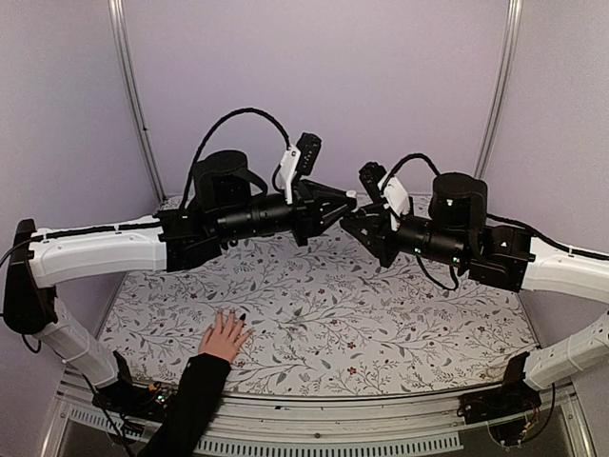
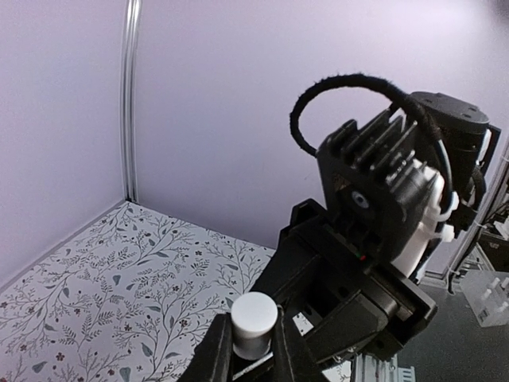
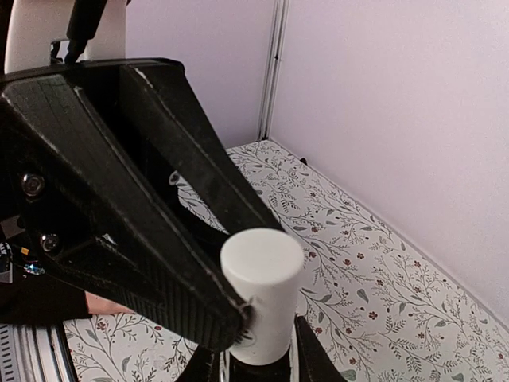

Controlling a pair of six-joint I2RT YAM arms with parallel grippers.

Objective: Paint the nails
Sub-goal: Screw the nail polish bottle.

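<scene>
A light-skinned hand in a black sleeve lies flat on the floral table at the near left, fingers spread. Its nails are tiny, and one fingertip looks dark. Both arms meet in the air above the table's middle. My right gripper is shut on a small dark bottle, whose white cap points at the left arm. My left gripper is shut on that white cap, one finger on each side. In the top view the left gripper and the right gripper touch tip to tip.
The table is covered by a floral cloth and walled by plain lilac panels on three sides. The person's sleeve crosses the near edge beside the left arm's base.
</scene>
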